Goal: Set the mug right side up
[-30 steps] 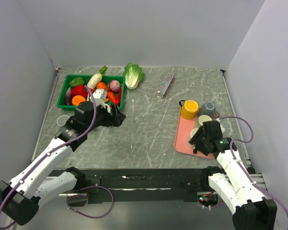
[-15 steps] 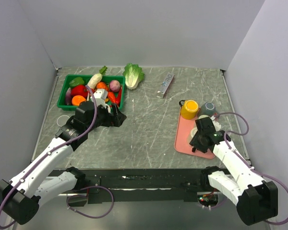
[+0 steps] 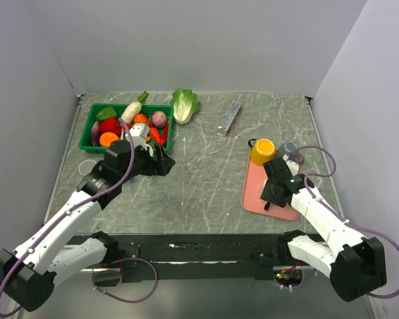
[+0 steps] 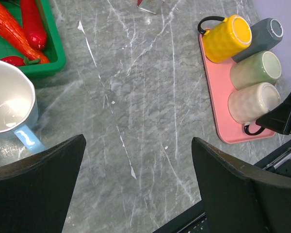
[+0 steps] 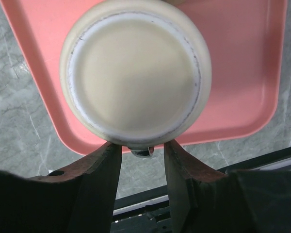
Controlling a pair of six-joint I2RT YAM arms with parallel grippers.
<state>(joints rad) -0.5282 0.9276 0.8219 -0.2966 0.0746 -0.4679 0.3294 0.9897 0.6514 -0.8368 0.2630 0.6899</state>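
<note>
A cream mug (image 5: 136, 73) stands upside down on the near end of the pink tray (image 5: 242, 73), its base towards the right wrist camera. Its dark handle (image 5: 141, 151) pokes out towards the tray's near edge. My right gripper (image 5: 141, 150) is open, with one finger on each side of the handle and a gap to both. In the top view my right gripper (image 3: 274, 193) covers this mug. The left wrist view shows the mug (image 4: 252, 103) on the tray. My left gripper (image 4: 138, 145) is open and empty above bare table.
A yellow mug (image 3: 262, 151), a grey mug (image 3: 289, 150) and a green mug (image 4: 254, 69) share the tray. A green basket (image 3: 86, 126) of toy vegetables, a lettuce (image 3: 184, 104) and a silver packet (image 3: 230, 117) lie farther back. A white and blue cup (image 4: 9, 107) sits by the basket.
My right gripper has moved left and slightly away from me over the tray and turned, ending over the cream mug. The left arm has not moved.
</note>
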